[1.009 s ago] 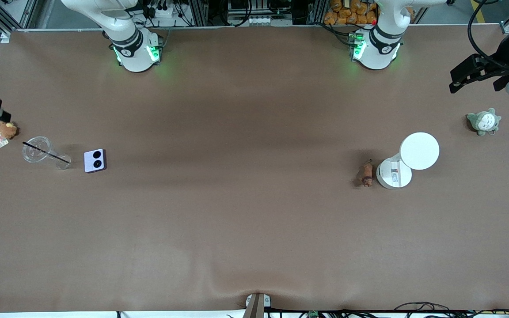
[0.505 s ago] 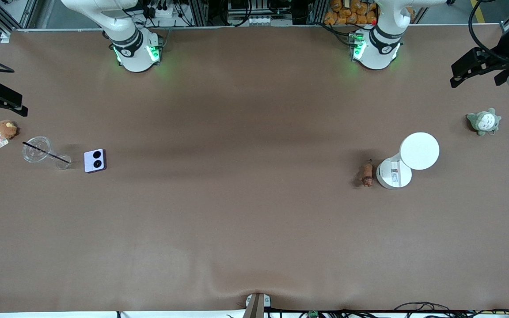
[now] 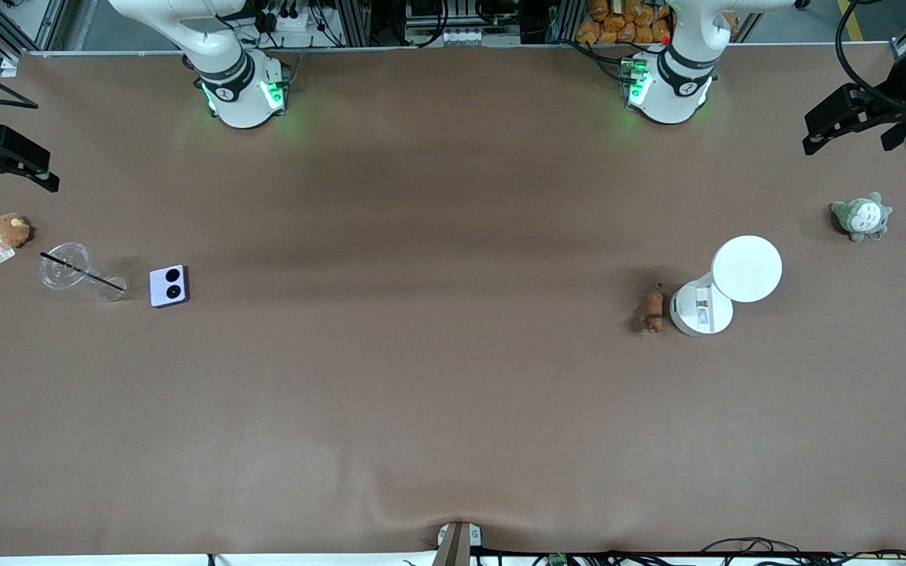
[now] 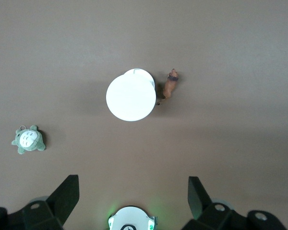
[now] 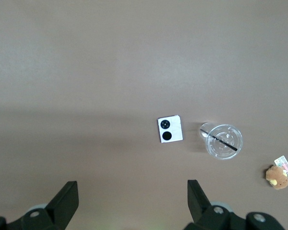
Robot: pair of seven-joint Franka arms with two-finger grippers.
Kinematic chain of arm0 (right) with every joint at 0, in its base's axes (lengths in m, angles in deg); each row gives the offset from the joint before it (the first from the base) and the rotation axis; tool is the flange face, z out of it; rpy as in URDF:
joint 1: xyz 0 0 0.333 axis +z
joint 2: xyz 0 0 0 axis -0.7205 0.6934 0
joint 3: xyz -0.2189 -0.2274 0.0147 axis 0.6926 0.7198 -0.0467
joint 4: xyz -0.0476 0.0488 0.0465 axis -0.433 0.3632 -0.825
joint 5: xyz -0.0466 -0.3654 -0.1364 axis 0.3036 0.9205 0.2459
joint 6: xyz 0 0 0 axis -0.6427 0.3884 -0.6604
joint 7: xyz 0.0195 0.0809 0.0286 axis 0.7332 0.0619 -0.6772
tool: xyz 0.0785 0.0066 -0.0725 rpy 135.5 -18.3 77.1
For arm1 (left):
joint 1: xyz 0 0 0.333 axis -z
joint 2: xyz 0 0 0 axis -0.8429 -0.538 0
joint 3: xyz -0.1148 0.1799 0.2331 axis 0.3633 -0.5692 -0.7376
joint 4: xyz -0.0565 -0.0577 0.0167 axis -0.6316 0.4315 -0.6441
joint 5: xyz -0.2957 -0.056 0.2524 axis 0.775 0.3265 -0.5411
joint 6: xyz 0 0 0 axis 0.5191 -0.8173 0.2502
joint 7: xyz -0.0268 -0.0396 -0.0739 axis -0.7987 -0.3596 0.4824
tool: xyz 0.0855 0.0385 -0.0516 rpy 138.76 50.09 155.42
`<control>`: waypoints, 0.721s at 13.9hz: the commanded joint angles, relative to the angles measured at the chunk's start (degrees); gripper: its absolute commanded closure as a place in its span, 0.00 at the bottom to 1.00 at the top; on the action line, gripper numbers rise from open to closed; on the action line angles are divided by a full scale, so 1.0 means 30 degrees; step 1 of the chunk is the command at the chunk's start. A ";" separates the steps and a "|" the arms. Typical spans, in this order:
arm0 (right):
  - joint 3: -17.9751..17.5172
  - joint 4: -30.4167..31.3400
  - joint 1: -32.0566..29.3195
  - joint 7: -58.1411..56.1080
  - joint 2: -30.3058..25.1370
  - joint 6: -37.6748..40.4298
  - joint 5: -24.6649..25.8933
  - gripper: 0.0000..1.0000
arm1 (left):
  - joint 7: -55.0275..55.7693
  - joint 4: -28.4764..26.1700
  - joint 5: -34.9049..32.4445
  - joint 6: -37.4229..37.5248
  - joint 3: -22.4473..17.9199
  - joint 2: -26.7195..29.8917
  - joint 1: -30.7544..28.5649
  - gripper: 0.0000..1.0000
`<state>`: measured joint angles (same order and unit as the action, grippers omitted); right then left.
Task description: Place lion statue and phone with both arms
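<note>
Lion statue: the small brown figure (image 3: pixel 652 310) lies on the worktop (image 3: pixel 453 377) toward the left arm's end, just beside the base of a white lamp-like thing (image 3: pixel 728 284) with a round top; whether the two touch I cannot tell. It also shows in the left wrist view (image 4: pixel 170 85).
Phone: the lavender folded phone (image 3: pixel 168 285) lies flat, camera circles up, toward the right arm's end, beside a clear cup (image 3: pixel 75 271) standing upright with a black straw.
Why so placed: each task thing sits at its own arm's end, so, as I judge it, each arm can fetch one without crossing.
Left hand: (image 3: pixel 854 122) high over its end of the worktop, between the lamp-like thing and its arm's base; fingers (image 4: pixel 67 196) spread wide, holding and touching nothing.
Right hand: (image 3: pixel 5 161) high over its end of the worktop, between the phone and its arm's base; fingers (image 5: pixel 66 200) spread wide, empty.
Step in hand: neither thing is grasped yet; both hands look poised to come down.
Risk: the figure is tiny and close to the lamp base, so the wide fingers may bump that base.
</note>
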<state>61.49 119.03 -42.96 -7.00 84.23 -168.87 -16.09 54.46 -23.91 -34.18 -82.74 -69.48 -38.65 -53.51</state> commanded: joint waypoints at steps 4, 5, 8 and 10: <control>-0.0355 -0.0087 -0.0345 0.0030 -0.0258 0.0007 0.0321 0.00 | -0.0040 0.0046 0.0148 0.0110 0.0039 -0.0102 -0.0056 0.00; -0.0355 -0.0086 -0.0316 0.0029 -0.0258 0.0036 0.0321 0.00 | 0.0018 0.0046 0.0148 0.0169 0.0040 -0.0103 -0.0084 0.00; -0.0384 -0.0086 -0.0257 0.0234 -0.0258 0.0036 0.0321 0.00 | 0.0019 0.0017 0.0207 0.0314 0.0040 -0.0161 -0.0114 0.00; -0.0385 -0.0087 -0.0228 0.0234 -0.0258 0.0036 0.0321 0.00 | 0.0048 0.0017 0.0207 0.0433 0.0011 -0.0161 -0.0114 0.00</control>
<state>61.31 118.60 -42.96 -7.00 84.21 -168.87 -16.09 54.48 -24.09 -34.18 -82.49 -69.56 -39.22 -53.53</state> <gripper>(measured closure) 0.000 0.000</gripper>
